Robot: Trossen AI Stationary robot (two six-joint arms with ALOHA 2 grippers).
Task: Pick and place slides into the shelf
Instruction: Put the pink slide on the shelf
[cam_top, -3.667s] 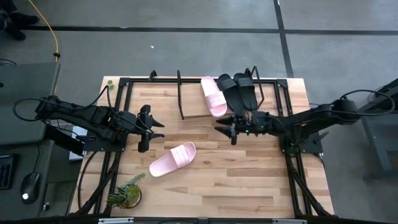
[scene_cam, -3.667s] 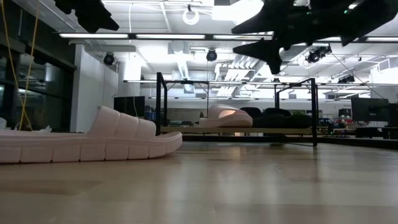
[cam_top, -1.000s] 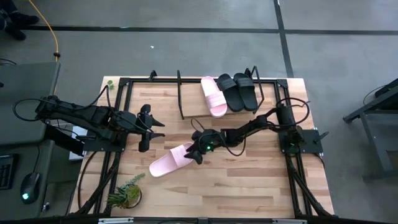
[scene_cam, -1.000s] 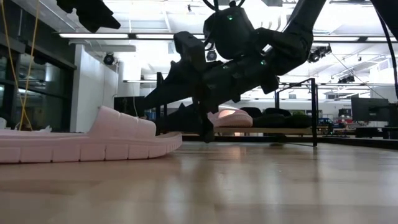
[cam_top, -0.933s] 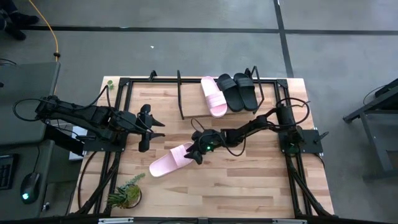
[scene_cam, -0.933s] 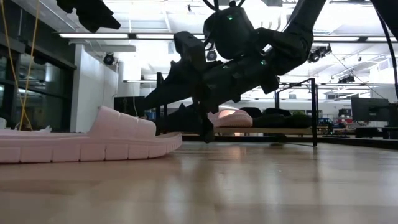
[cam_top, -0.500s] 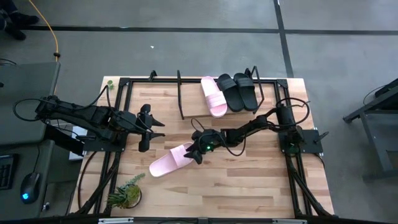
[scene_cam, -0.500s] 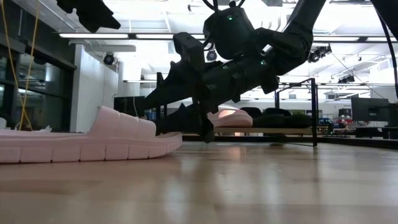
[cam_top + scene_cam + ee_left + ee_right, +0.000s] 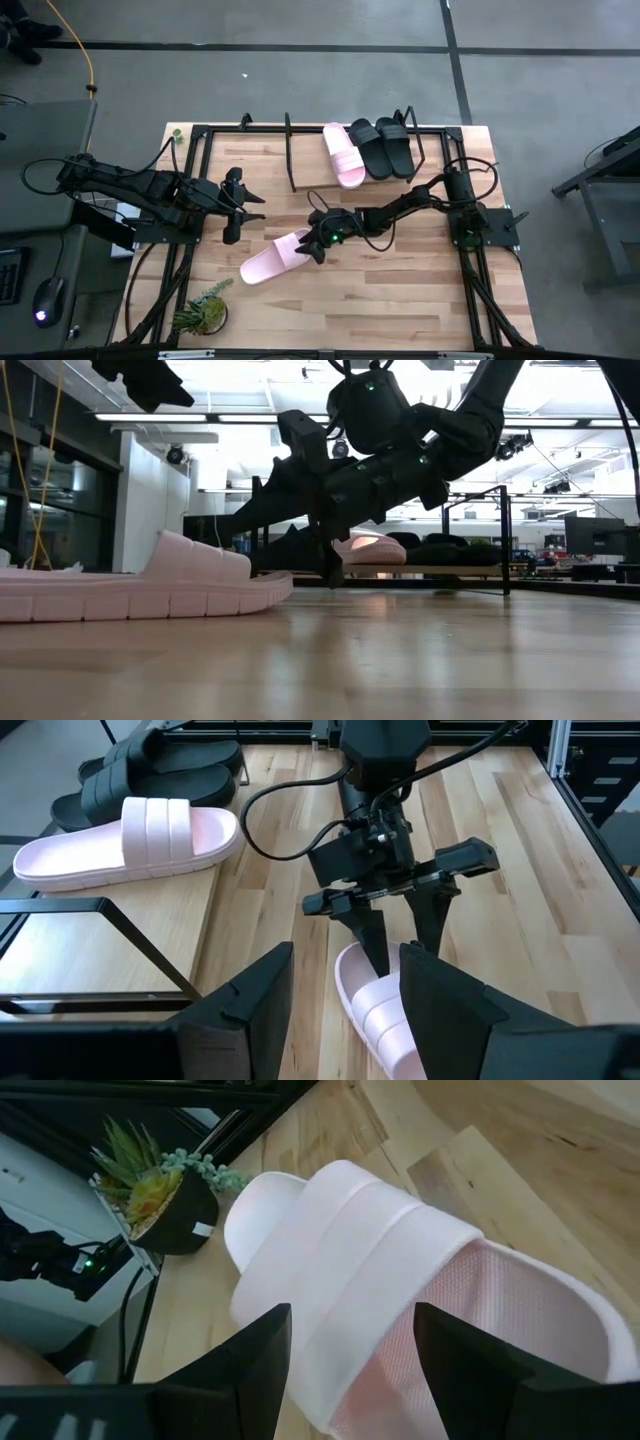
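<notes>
Overhead view looks straight down; low view skims the table (image 9: 400, 660); both wrist views share the pink slide (image 9: 400, 1280).

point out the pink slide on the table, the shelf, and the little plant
pink slide (image 9: 276, 256), high view, on its strap.
shelf (image 9: 316, 180), high view, on its bare wooden board.
plant (image 9: 203, 312), high view, on its leaves.

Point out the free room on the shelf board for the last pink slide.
The shelf is bare on its left half, between the left end hoop and the pink slide already on it. The right half is crowded: that slide and two black slides lie side by side.
</notes>
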